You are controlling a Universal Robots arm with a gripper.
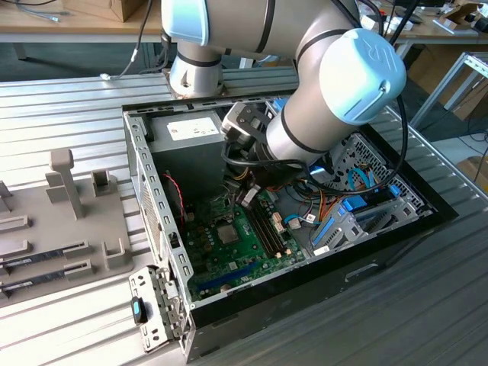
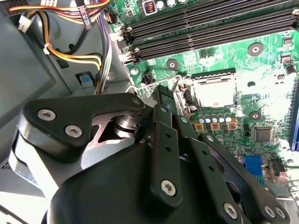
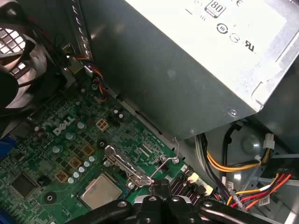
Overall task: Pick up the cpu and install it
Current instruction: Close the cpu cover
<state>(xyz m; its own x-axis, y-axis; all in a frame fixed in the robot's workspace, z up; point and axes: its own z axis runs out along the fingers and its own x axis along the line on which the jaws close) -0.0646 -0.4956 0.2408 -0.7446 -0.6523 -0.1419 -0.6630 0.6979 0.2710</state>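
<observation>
The cpu (image 2: pixel 215 91), a small square chip with a silver top, lies flat in its socket on the green motherboard (image 2: pixel 266 60). It shows again as the cpu (image 3: pixel 100 191) in the first wrist view and the cpu (image 1: pixel 227 232) in the exterior view. My gripper (image 2: pixel 162 91) hangs inside the open computer case just beside the socket, its black fingers drawn together with nothing visible between them. The gripper (image 3: pixel 161 185) has its tip at the thin wire lever (image 3: pixel 164 161) next to the socket's metal bracket (image 3: pixel 125 164); whether it touches the lever I cannot tell.
The grey power supply (image 3: pixel 187 70) stands close behind the gripper. Bundled coloured cables (image 2: pixel 70 56), the memory slots (image 2: pixel 210 28) and a black fan (image 3: pixel 18 56) ring the socket. A grey fixture tray (image 1: pixel 57 229) holding dark memory sticks (image 1: pixel 42 258) lies on the exterior view's left, outside the case wall (image 1: pixel 152 221).
</observation>
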